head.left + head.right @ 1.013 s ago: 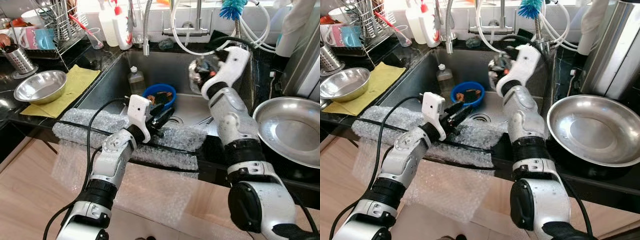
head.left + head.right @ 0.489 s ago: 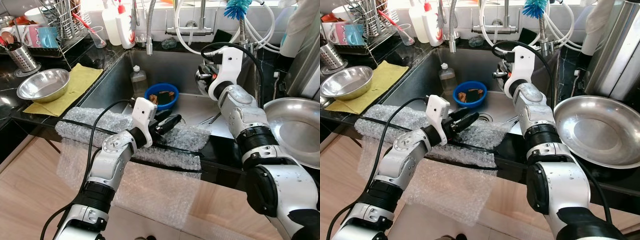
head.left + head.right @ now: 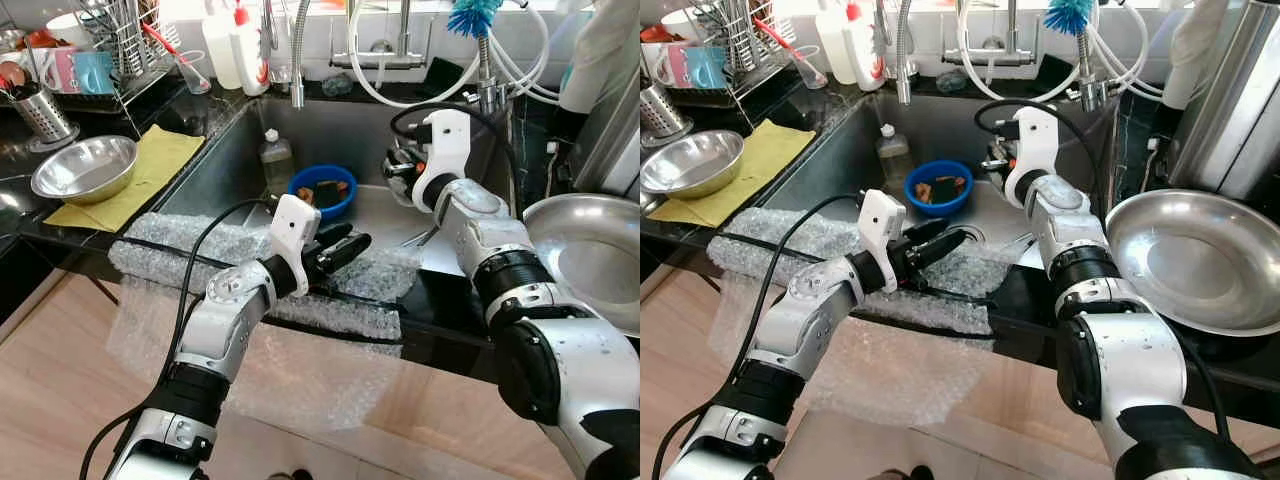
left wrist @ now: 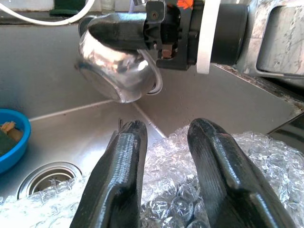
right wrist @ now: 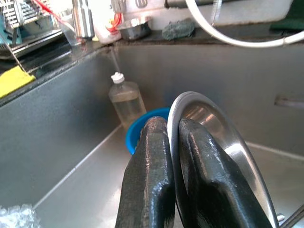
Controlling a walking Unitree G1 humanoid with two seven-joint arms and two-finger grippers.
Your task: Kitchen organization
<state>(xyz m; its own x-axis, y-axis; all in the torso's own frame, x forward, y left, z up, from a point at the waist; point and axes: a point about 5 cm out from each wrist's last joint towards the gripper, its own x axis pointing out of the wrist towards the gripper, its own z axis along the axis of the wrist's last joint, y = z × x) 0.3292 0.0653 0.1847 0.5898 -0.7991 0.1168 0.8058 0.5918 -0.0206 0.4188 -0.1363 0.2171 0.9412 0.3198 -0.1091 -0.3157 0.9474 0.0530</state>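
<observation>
Right gripper [image 5: 173, 156] pinches rim of small steel bowl [image 4: 116, 71], held above sink [image 3: 225, 160] (rim pinch clear from right wrist view). Left gripper [image 4: 164, 156], fingers spread, hovers over bubble wrap [image 3: 190, 240] on sink's front edge.

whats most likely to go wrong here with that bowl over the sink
The right gripper pinches the small steel bowl only by its thin rim, held tilted above the sink; smooth metal could slip from the fingers and drop.

Below sit a blue bowl and a clear bottle, which a falling bowl might strike.

The left gripper hovers open over the bubble wrap at the sink's front edge, close to the right arm, so they could collide.
</observation>
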